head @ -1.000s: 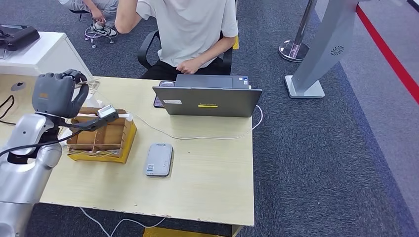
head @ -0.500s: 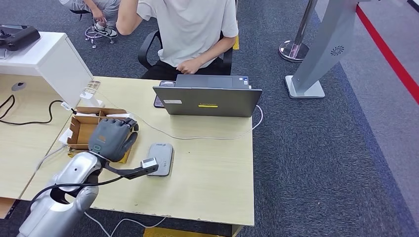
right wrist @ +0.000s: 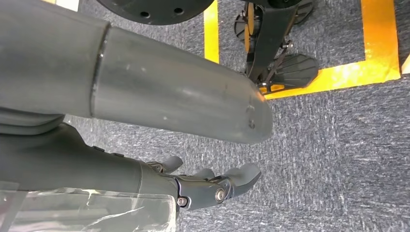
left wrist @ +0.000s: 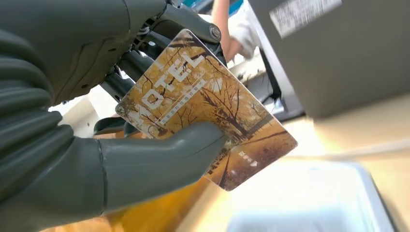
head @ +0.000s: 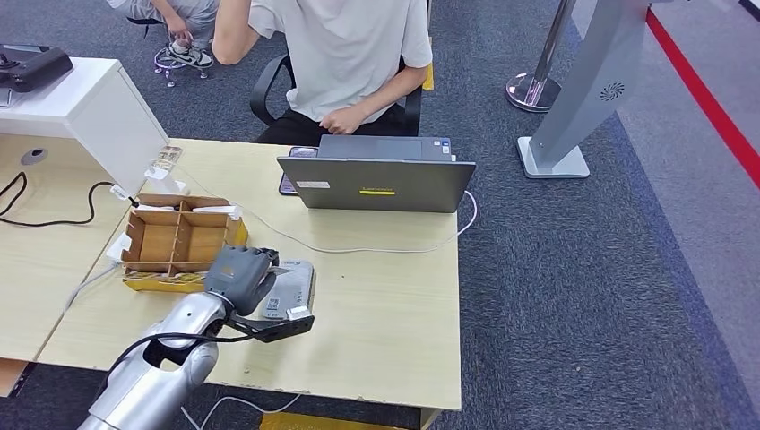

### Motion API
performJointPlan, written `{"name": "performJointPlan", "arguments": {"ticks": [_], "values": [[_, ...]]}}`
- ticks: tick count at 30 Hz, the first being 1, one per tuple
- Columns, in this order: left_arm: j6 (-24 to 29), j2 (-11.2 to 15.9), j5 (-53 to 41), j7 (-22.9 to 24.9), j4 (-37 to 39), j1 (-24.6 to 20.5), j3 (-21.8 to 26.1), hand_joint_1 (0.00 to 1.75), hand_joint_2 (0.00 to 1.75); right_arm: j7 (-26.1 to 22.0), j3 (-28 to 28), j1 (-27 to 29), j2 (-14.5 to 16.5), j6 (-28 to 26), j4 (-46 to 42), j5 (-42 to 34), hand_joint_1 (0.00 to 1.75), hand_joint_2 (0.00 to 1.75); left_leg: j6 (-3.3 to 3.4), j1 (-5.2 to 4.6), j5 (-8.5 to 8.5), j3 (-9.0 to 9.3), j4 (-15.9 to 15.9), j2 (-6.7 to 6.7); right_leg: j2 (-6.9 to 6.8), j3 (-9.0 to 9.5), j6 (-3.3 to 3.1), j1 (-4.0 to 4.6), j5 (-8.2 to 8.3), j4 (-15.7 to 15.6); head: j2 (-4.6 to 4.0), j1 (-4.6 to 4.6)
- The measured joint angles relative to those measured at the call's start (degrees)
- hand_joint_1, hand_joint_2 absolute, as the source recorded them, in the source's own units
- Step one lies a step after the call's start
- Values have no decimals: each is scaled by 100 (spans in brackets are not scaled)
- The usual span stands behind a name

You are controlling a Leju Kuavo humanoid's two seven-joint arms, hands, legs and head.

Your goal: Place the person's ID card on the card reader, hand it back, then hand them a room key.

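— Left hand (head: 240, 273)?
— Low over the counter (head: 376, 305), just beside the near corner of the cardboard divider box (head: 179, 242) and over the near-left edge of the grey card reader (head: 293, 285). Thumb (left wrist: 159, 162) pressed on the face of a card, dark fingers (left wrist: 145, 63) behind it. Pinching, then.

— Which card?
— Room key (left wrist: 205, 108): amber tree print, white "HOTEL" lettering, small white arrow near one corner. Held flat between thumb and fingers, far corner sticking out free. Blurred pale shape of the reader just below it in the wrist view; touching or apart, cannot tell.

— Person?
— Seated across the counter in a white T-shirt (head: 345, 45), one hand (head: 341, 119) resting in the lap behind the open grey laptop (head: 376, 184). White cable (head: 358, 249) looping from the laptop's side toward the box.

— Right hand (right wrist: 212, 186)?
— Hanging over dark blue carpet (right wrist: 338, 145) beside yellow floor tape (right wrist: 333, 77). Fingers loosely extended, slightly apart, holding nothing.

— Anything else?
— White cabinet (head: 85, 103) at far left, black cord (head: 54, 215) on the neighbouring desk.
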Motion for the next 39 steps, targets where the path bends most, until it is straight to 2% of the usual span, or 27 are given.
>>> {"name": "performJointPlan", "arguments": {"ticks": [6, 10, 16, 20, 23, 29, 33, 36, 39], "values": [[-231, -104, 86, 56, 377, -153, -13, 175, 175, 11, -13, -1, 0, -12, 0, 24, 0, 0, 0, 0, 1, 1, 0, -2, -3, 4, 0, 0, 0, 0, 0, 0], [-65, -135, 43, 168, 427, -195, -16, 175, 175, 22, -23, 1, 0, -27, 0, 66, 0, 0, 0, 0, 1, 2, 0, -2, -3, 4, 0, 0, 1, 0, 0, -1], [1040, -158, -354, 511, 189, -356, 28, 175, 175, 117, -8, 0, 0, -100, 0, 337, 0, 0, 0, 0, 1, 0, 1, -5, -6, 5, 1, 0, 1, 2, 0, 0], [1823, -97, -681, 457, -38, -609, 238, 175, 175, 138, 42, -3, 1, -119, 2, 517, 0, 0, 0, 2, 1, 0, 1, -5, -6, 6, 0, 1, 2, 3, 0, -1], [2152, 28, -765, 266, -85, -887, 499, 175, 175, 168, 127, -3, 4, -119, 4, 663, 0, 0, -3, 4, 3, 1, 0, -5, -6, 5, -1, 3, 2, 5, 0, -1], [2232, 175, -769, 50, -86, -1244, 837, 175, 175, 197, 227, -9, 23, -118, 7, 740, 0, 0, -4, 4, 4, 2, 0, -6, -6, 6, -1, 3, 3, 7, 0, -1], [2245, 216, -1028, 108, -52, -1374, 885, 175, 175, 224, 279, -15, 32, -96, 7, 808, 0, 0, -3, 3, 4, 0, 2, -7, -7, 5, -1, 2, 3, 7, 0, 1], [2219, 261, -1191, 140, 140, -1680, 926, 175, 175, 251, 309, -23, 45, -67, 9, 871, 0, 0, -3, 3, 4, 0, 2, -7, -7, 4, -1, 2, 3, 7, 0, 0], [2190, 272, -1233, 143, 366, -1938, 947, 44, 175, 266, 340, -27, 61, -47, 14, 901, 0, 0, -4, 3, 5, 2, 2, -6, -6, 4, -1, 2, 4, 7, 0, 0]]}}
